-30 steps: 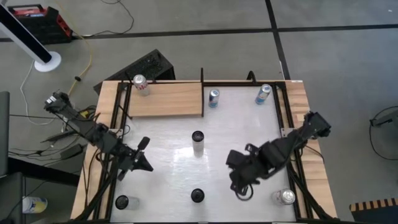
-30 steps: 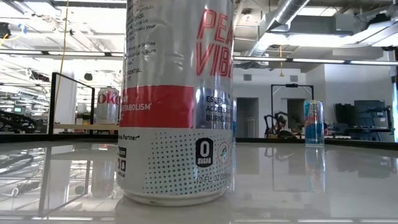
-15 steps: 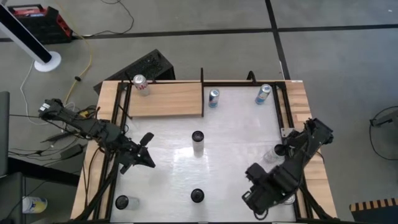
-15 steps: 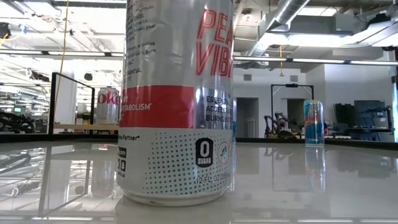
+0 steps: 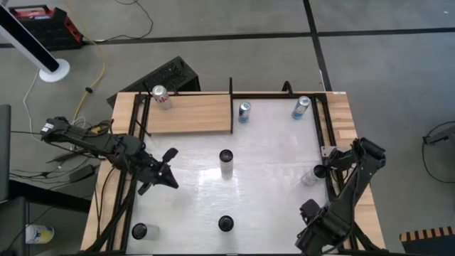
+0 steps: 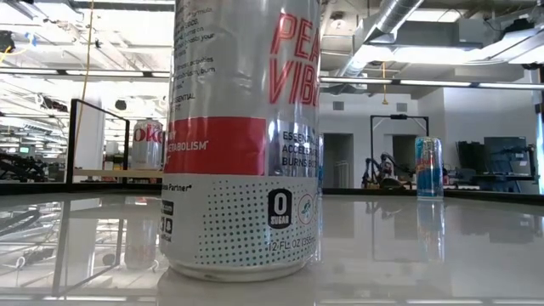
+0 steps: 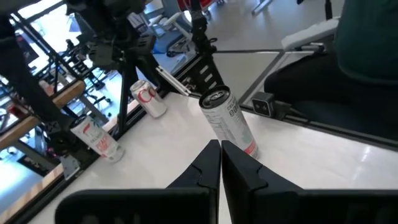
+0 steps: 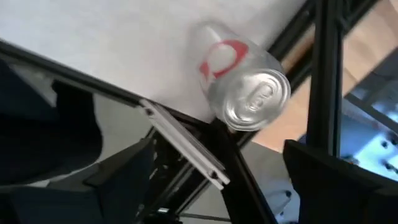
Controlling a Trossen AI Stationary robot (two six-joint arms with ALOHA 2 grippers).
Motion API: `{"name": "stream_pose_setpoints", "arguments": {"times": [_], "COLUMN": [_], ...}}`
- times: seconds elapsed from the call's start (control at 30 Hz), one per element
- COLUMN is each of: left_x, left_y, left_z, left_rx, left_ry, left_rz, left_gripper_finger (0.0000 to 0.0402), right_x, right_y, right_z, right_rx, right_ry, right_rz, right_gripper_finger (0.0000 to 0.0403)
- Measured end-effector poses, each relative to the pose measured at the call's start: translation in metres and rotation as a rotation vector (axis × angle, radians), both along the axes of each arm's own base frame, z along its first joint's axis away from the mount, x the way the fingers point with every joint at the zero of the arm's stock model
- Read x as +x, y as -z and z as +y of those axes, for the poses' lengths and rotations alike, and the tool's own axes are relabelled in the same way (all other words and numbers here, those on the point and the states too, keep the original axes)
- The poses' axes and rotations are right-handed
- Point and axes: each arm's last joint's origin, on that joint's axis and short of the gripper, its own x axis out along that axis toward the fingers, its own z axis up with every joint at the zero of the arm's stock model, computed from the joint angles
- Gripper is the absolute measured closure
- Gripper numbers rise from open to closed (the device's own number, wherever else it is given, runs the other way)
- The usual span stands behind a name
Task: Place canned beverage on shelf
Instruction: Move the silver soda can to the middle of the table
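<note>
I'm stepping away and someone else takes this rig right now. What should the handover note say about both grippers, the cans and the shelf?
Left gripper: shut, empty, over the table's left side, pointing toward the middle can at the near edge.
Right gripper: open, holding nothing, at the near right corner, above the silver-and-red can standing there.
Shelf: far left of the table, with one red-and-white can at its left end.
Done: one can on the shelf.
Left: two blue cans along the far edge, the centre can, two dark-topped cans at the near edge and the corner can are all off the shelf.
</note>
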Motion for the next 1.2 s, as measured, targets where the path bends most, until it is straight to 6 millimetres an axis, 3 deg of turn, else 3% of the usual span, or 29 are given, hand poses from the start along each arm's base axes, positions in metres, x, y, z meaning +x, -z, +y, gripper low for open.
{"name": "stream_pose_setpoints", "arguments": {"times": [0.27,0.47,0.7,1.2], "left_x": [0.0,0.0,0.0,0.0], "left_y": [-0.001,0.0,0.001,0.003], "left_z": [0.0,0.0,0.0,0.0], "left_rx": [-0.033,-0.035,-0.061,-0.084], "left_ry": [-0.005,-0.005,-0.011,-0.019], "left_rz": [0.015,0.017,0.047,0.092], "left_gripper_finger": [0.0402,0.0402,0.0402,0.0402], "right_x": [-0.041,-0.055,-0.055,-0.047], "right_y": [0.005,0.006,0.027,0.05], "right_z": [-0.011,-0.027,-0.029,-0.015], "right_rx": [-0.039,0.017,0.021,-0.007], "right_ry": [0.077,0.172,0.181,0.091], "right_rz": [0.015,-0.148,-0.128,-0.098], "right_gripper_finger": [0.0009,0.0004,0.0004,0.0003]}}
